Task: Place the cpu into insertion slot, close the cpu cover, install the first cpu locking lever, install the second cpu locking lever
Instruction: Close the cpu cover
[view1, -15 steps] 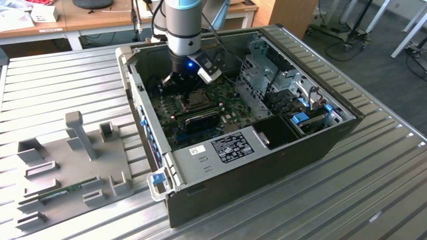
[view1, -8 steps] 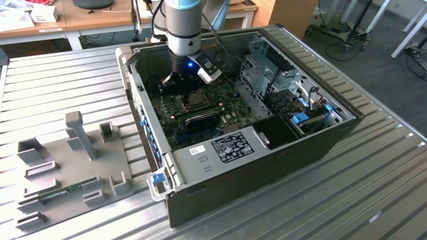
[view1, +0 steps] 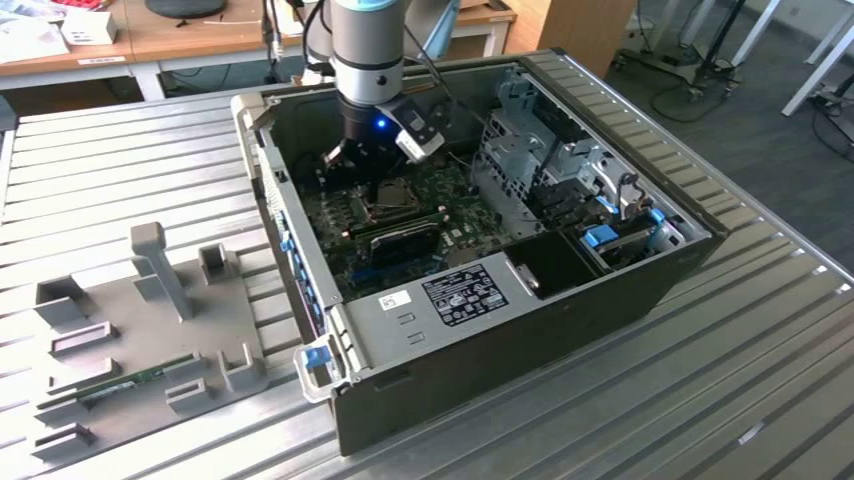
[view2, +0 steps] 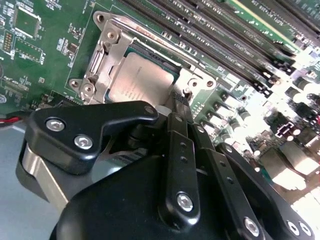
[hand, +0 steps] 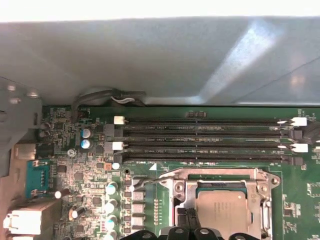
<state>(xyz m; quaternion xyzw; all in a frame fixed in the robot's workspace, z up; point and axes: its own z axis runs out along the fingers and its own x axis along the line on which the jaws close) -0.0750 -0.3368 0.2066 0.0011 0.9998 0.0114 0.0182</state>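
Observation:
The cpu, a dull silver square, lies in the insertion slot on the green board. The silvery cpu cover lies flat around it, framing the chip in its window. A thin metal locking lever runs along one edge of the socket; whether it is latched cannot be told. My gripper hangs low over the board at a corner of the socket, its black fingers together with nothing held.
The board sits inside an open computer case on a ribbed metal table. Long black memory slots run beside the socket. A drive cage stands on the exterior view's right. A grey fixture plate lies outside the case.

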